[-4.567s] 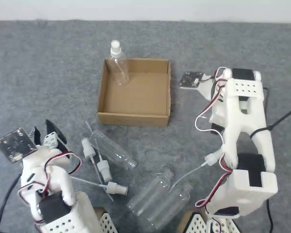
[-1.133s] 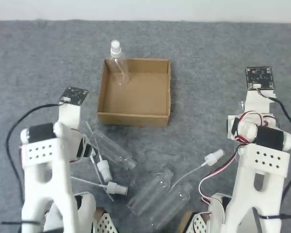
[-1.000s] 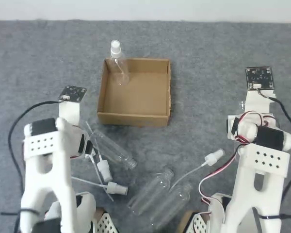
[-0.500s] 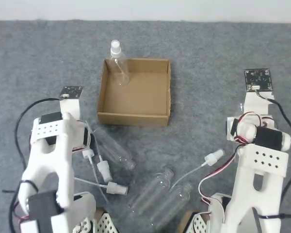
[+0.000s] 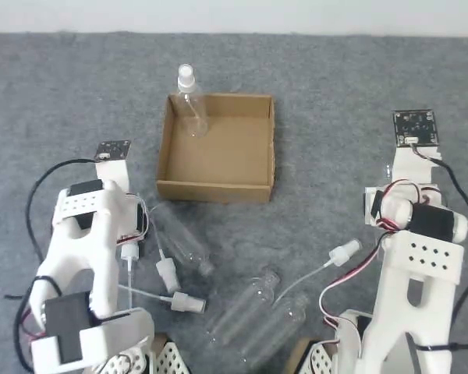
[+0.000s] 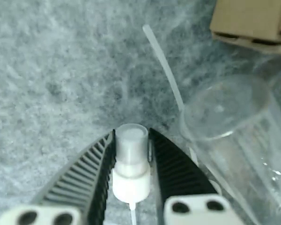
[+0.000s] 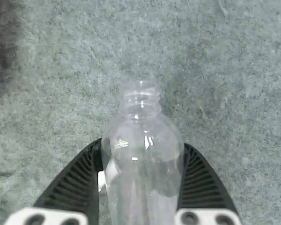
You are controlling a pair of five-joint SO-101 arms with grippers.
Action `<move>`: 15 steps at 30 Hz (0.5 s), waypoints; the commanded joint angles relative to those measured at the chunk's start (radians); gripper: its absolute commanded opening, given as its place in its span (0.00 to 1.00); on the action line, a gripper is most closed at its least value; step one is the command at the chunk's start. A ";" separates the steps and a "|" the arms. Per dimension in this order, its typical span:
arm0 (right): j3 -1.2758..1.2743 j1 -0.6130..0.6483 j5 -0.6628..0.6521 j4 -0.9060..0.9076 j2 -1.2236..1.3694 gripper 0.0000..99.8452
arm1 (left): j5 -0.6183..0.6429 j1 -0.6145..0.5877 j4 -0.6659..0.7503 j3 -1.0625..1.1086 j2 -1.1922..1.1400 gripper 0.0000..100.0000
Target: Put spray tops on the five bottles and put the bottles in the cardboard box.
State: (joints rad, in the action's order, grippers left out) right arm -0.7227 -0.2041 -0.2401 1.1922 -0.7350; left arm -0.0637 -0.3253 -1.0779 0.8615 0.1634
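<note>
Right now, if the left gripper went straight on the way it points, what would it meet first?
Probably the grey carpet, beside the lying bottle; depth is unclear. The left gripper is shut on a spray top.

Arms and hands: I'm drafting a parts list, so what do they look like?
The left arm and right arm are white shells with perforated panels, black motors at the joints and red, white and black wires. A dark circuit board sits at each wrist. The left hand and right hand have black ribbed fingers.
</note>
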 commanded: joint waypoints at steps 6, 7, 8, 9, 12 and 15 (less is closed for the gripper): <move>0.012 -0.005 0.005 -0.018 -0.039 0.07 | 0.011 -0.005 -0.011 -0.108 0.017 0.03; 0.012 -0.005 0.005 -0.018 -0.041 0.07 | 0.011 -0.005 -0.028 -0.124 0.021 0.02; 0.012 -0.005 0.005 -0.018 -0.042 0.07 | 0.011 -0.005 -0.046 -0.136 0.034 0.02; 0.012 -0.005 0.003 -0.018 -0.042 0.07 | 0.011 -0.005 -0.063 -0.148 0.051 0.02; 0.012 -0.004 0.008 -0.016 -0.042 0.07 | 0.012 -0.005 -0.097 -0.165 0.140 0.02; 0.014 0.033 0.008 -0.013 -0.044 0.07 | 0.012 -0.003 -0.103 -0.160 0.255 0.02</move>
State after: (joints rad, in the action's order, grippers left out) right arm -0.7227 -0.2041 -0.2401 1.1922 -0.7350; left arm -0.0637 -0.3253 -1.1607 0.7572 0.2770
